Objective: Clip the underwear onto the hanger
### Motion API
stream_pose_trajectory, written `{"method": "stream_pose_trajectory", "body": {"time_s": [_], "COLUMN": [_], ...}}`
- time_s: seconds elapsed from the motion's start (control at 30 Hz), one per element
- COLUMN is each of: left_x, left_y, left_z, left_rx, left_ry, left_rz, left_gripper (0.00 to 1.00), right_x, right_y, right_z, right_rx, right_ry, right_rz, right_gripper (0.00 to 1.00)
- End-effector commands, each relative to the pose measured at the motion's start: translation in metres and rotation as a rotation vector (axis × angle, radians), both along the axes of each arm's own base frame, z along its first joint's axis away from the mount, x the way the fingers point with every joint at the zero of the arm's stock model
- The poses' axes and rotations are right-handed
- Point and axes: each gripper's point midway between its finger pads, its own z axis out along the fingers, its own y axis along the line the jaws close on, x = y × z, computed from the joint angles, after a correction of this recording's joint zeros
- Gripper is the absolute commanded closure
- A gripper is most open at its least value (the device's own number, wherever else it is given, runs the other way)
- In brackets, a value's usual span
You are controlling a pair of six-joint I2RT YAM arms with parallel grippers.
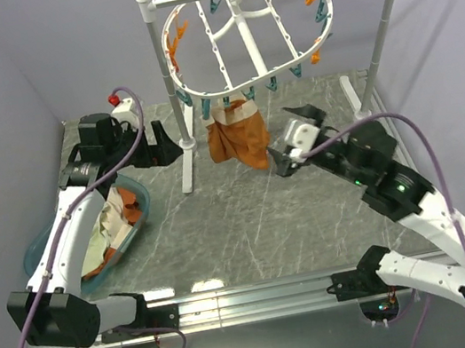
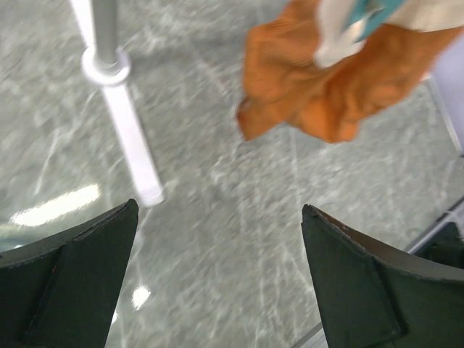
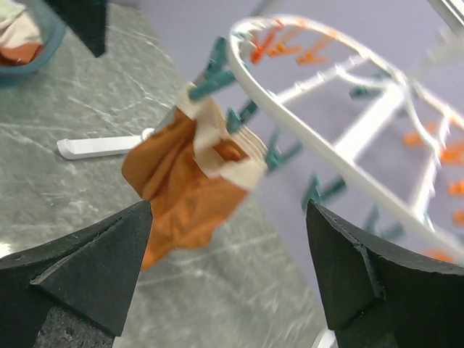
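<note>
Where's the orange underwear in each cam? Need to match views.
Top external: underwear at centre, hanging from the near rim of the hanger.
Left wrist: underwear upper right, top cut off by the frame.
Right wrist: underwear centre-left, clipped under teal clothespins.
Shared landmark: white foot of the pole stand, left of the underwear in all three.

Bright, even light; blurred wrist views

The underwear [image 1: 238,141] hangs under the hanger [image 1: 240,21], right of the basket [image 1: 144,200].
</note>
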Motion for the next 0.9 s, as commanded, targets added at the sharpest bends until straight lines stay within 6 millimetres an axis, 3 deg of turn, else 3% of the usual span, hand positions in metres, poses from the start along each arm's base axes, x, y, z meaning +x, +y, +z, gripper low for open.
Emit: {"method": "stream_pose_trajectory", "body": {"time_s": [0.0,0.07,0.2,0.27,0.3,0.4,0.57,0.7,0.87], "left_x": [-0.001,-0.001,-0.007,-0.010,-0.011,-0.015,-0.022,-0.024,-0.029], "left_y": [0.020,0.025,0.030,0.031,0.032,0.039,0.049,0.052,0.056], "left_z": [0.005,0.002,-0.016,-0.028,-0.031,-0.052,-0.075,-0.073,-0.075], "left_rx": [0.096,0.107,0.120,0.138,0.143,0.191,0.234,0.234,0.243], "left_ry": [0.003,0.009,0.026,0.028,0.032,0.059,0.065,0.047,0.044], "left_rz": [0.067,0.099,0.115,0.104,0.110,0.115,0.140,0.159,0.171], "left_gripper": [0.01,0.01,0.01,0.01,0.01,0.01,0.01,0.01,0.01], "right_x": [-0.006,-0.015,-0.014,-0.022,-0.023,-0.034,-0.044,-0.046,-0.048], "right_y": [-0.044,-0.064,-0.118,-0.128,-0.136,-0.143,-0.154,-0.157,-0.159], "right_z": [-0.027,-0.033,-0.073,-0.093,-0.113,-0.138,-0.144,-0.150,-0.142], "right_rx": [0.103,0.178,0.229,0.244,0.238,0.295,0.406,0.439,0.482], "right_ry": [0.208,0.263,0.388,0.448,0.488,0.550,0.579,0.583,0.565], "right_rz": [-0.211,-0.261,-0.469,-0.511,-0.548,-0.574,-0.605,-0.615,-0.622], "right_gripper": [0.06,0.04,0.03,0.03,0.02,0.02,0.02,0.02,0.02]}}
